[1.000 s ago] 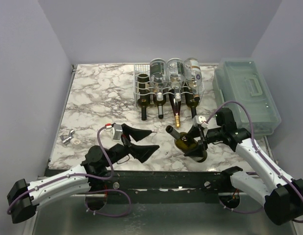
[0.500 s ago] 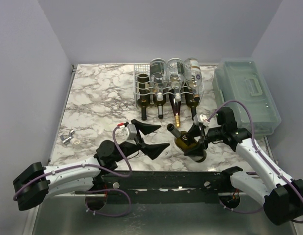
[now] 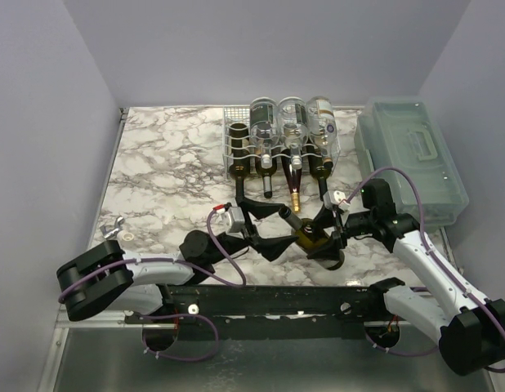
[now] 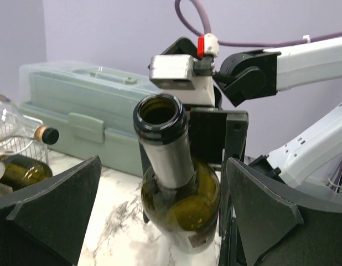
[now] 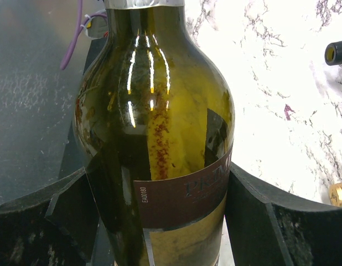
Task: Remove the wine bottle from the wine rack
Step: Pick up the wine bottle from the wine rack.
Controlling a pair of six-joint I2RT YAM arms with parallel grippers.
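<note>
The wine bottle (image 3: 315, 242), olive green with a dark label, is off the white wire wine rack (image 3: 234, 147) and is held tilted above the table's front middle. My right gripper (image 3: 330, 233) is shut on its body; in the right wrist view the black fingers (image 5: 259, 221) press both sides of the label on the wine bottle (image 5: 160, 138). My left gripper (image 3: 275, 227) is open, its fingers either side of the bottle's neck without touching. In the left wrist view the wine bottle (image 4: 179, 205) points its open mouth at the camera, inside the left gripper (image 4: 162, 166).
Several other bottles (image 3: 289, 135) lie in the rack at the back. A translucent green-grey box (image 3: 412, 159) with a handle stands at the right edge. A small metal piece (image 3: 113, 229) lies near the table's left edge.
My left arm has swung right, bringing its open gripper from the table's left middle to around the bottle's neck. The right gripper and the bottle have stayed put.
</note>
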